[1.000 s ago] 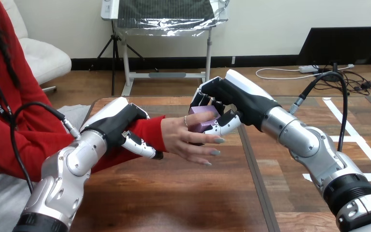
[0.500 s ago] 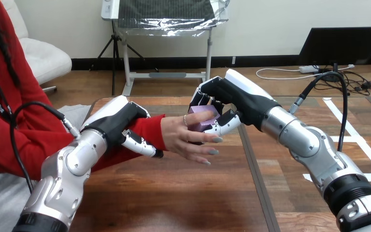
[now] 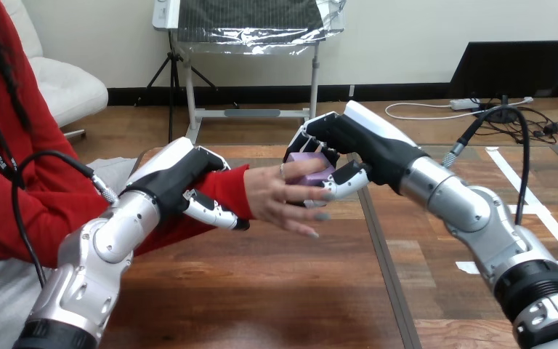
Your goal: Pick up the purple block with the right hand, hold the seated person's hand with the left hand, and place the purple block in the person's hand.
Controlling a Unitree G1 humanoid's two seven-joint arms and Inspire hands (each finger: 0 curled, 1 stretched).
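Above the tabletop, our left hand curls round the person's wrist to steady it. Our right hand grips the purple block just behind the person's fingers, ready, we judge, for release into the palm.

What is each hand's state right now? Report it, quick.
Left hand: closed round the person's wrist.
Right hand: closed on the purple block.

Bright, even indoor light; faint sheen on the wooden table, soft shadows
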